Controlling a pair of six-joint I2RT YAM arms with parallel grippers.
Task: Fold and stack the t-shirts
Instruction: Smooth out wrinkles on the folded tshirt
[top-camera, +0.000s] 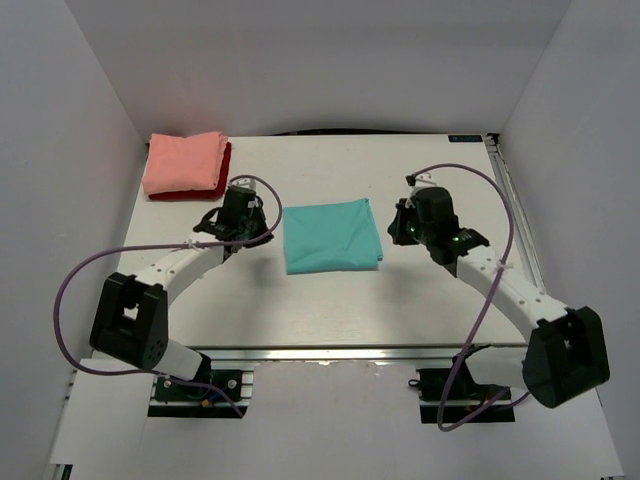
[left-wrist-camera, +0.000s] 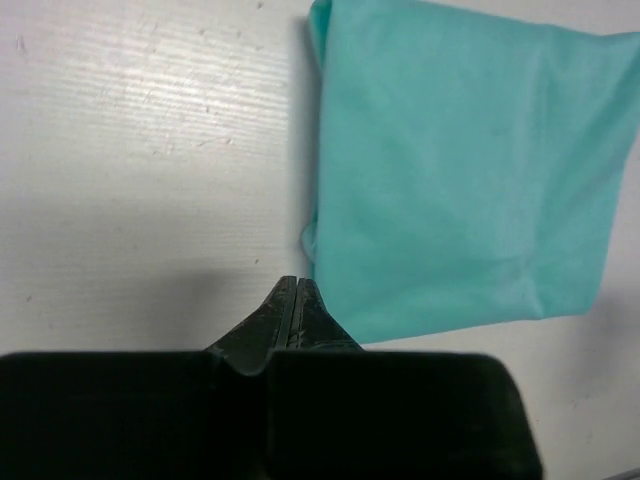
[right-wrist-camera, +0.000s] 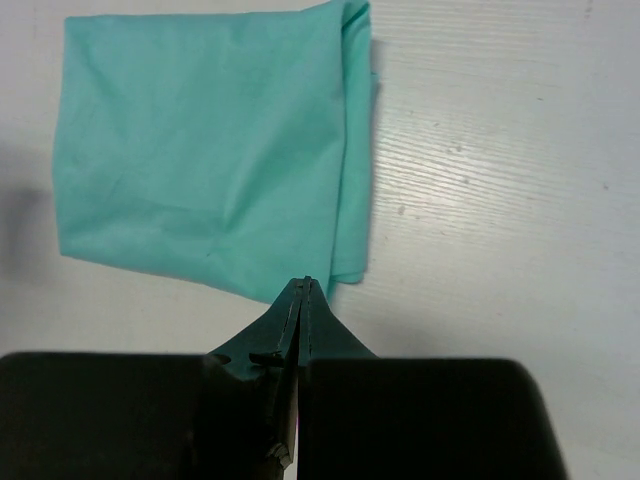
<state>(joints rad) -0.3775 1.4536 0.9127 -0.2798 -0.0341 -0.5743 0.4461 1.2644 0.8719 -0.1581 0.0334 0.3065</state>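
Neatly folded teal tee (top-camera: 331, 236) — mid table (top-camera: 330, 310).

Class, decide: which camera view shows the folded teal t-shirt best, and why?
The right wrist view: the teal t-shirt appears large and almost whole, its folded layers visible along one edge. The left wrist view is equally close but cuts off its top and right side. The top view shows it whole but small.

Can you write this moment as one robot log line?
teal shirt: folded, centre | pink shirt: stacked on dark red shirt, far left | left gripper: shut, empty | right gripper: shut, empty
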